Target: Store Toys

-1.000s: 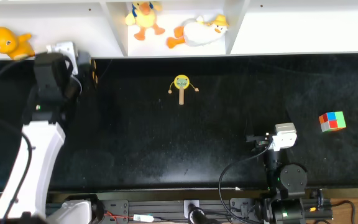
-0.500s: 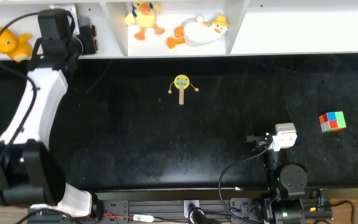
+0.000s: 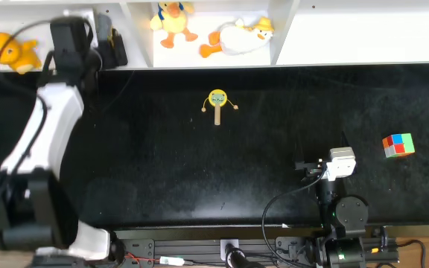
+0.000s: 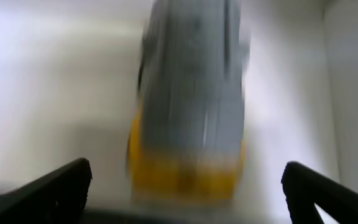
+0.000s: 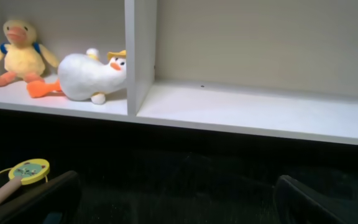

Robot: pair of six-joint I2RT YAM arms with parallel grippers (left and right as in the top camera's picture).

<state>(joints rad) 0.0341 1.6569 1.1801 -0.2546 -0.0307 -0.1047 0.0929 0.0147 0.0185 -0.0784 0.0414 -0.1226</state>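
A grey toy with a yellow end (image 4: 188, 93) lies blurred on the white shelf floor between the wide-apart fingers of my left gripper (image 4: 188, 190), which is open and not touching it. From above, the left gripper (image 3: 110, 45) is inside the left shelf compartment, right of a yellow duck toy (image 3: 10, 49). A yellow plush duck (image 3: 173, 20) and a white plush goose (image 3: 238, 37) lie in the middle compartment. A small yellow rattle drum (image 3: 217, 103) and a coloured cube (image 3: 398, 144) rest on the black table. My right gripper (image 5: 179, 202) is open near its base, well above the table.
The white shelf (image 3: 348, 33) runs along the table's far edge, and its right compartment (image 5: 260, 109) holds nothing. A divider wall (image 5: 140, 56) separates it from the plush toys. Black mat (image 3: 199, 171) covers the table.
The left arm has stretched farther up and slightly right, carrying its gripper from the table's far edge into the left shelf compartment. The right arm has kept still.
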